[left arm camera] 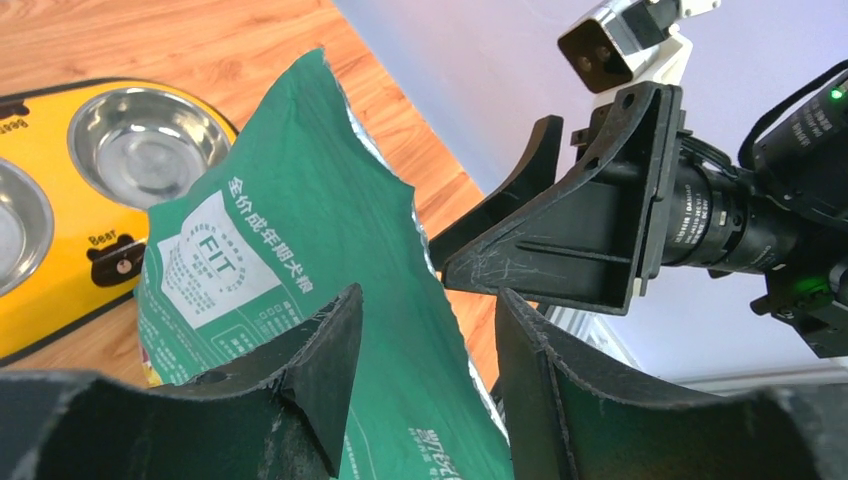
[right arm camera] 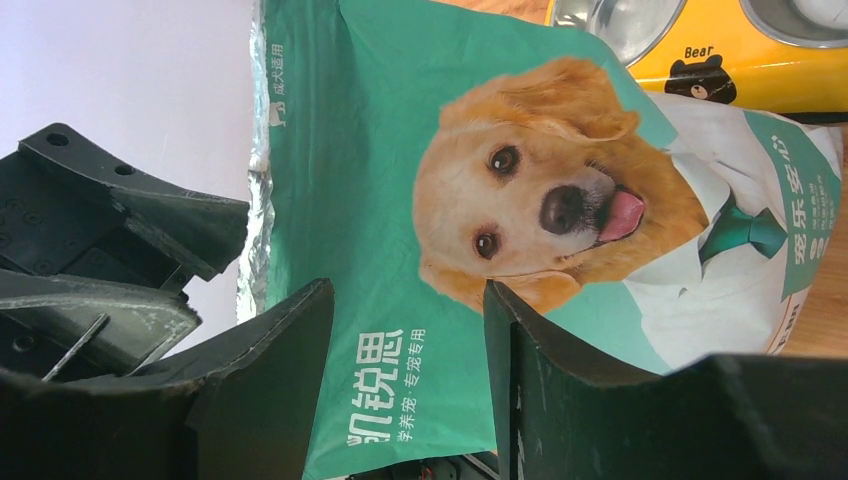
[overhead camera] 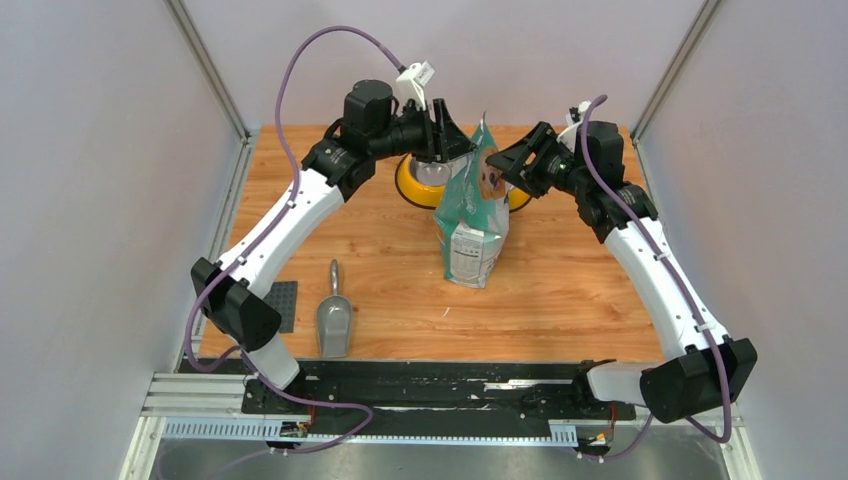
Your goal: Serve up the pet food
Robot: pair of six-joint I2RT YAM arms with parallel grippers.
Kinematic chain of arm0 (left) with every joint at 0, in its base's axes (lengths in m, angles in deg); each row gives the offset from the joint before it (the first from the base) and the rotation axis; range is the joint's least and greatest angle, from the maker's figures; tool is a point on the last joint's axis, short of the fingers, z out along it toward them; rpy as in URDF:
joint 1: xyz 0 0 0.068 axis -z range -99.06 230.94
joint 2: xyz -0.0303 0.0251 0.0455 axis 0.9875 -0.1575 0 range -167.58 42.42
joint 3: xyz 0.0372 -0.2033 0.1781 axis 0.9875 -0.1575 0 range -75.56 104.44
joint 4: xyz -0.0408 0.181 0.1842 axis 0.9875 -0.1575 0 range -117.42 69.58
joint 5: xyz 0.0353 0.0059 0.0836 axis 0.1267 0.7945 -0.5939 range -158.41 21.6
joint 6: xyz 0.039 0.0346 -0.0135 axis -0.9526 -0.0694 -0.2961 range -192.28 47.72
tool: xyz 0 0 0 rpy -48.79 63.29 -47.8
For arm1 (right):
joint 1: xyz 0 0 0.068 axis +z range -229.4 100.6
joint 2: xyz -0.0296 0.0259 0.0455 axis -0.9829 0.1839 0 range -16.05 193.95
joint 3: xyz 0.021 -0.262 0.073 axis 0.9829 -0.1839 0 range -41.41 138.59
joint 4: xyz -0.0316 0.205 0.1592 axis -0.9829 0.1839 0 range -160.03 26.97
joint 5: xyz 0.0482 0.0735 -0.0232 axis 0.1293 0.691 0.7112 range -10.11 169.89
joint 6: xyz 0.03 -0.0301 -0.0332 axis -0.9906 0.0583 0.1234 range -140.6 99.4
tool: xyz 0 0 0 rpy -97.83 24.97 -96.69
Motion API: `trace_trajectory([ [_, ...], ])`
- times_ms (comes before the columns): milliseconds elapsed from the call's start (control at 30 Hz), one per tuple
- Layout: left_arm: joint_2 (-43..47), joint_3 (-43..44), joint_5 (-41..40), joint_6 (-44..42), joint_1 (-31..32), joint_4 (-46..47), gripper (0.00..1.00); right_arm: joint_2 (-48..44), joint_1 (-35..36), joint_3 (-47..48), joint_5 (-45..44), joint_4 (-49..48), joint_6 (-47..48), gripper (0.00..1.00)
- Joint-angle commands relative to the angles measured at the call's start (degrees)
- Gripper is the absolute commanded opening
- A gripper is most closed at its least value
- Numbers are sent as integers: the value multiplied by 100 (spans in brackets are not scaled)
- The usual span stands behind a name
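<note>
**Two pincers meet at the mouth of a standing dog-food pouch**

Pale walls [overhead camera: 90, 200] enclose a wooden bench [overhead camera: 560, 290]. Between the two pincers a teal-green pouch [overhead camera: 472, 215], printed with a golden retriever, stands upright. The left pincer [overhead camera: 447, 140] straddles the pouch's top edge with its jaws apart and film between them; we see no clamp on it. The right pincer [overhead camera: 500, 165] faces it, jaws also apart, with one tip just beside the torn, foil-lined rim.

The pet food itself is out of sight. We judge it lies inside the pouch, below both pincers. A yellow double feeder [overhead camera: 405, 180] sits just beneath and beyond the left pincer, and its steel bowls hold nothing. A grey scoop [overhead camera: 333, 320] lies well apart from both pincers, back toward the left arm's base.

We see several risks from here:
- The pouch is tall and soft and stands on its own base. An uneven pull from either pincer could tip it and scatter kibble across the bench.
- Glossy film may slip from a shallow pinch.
- A jaw could catch both walls together and hold the mouth shut.
- The two pincers are very near each other, so a careless closing or lift could knock them together.
</note>
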Motion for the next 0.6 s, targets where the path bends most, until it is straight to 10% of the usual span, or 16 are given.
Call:
trace_trajectory([
  [0, -92, 322, -208, -49, 47, -356, 57, -12, 44, 255, -35, -236, -66, 56],
  [567, -217, 476, -82, -68, 68, -480, 53, 10, 76, 273, -148, -201, -2, 56],
])
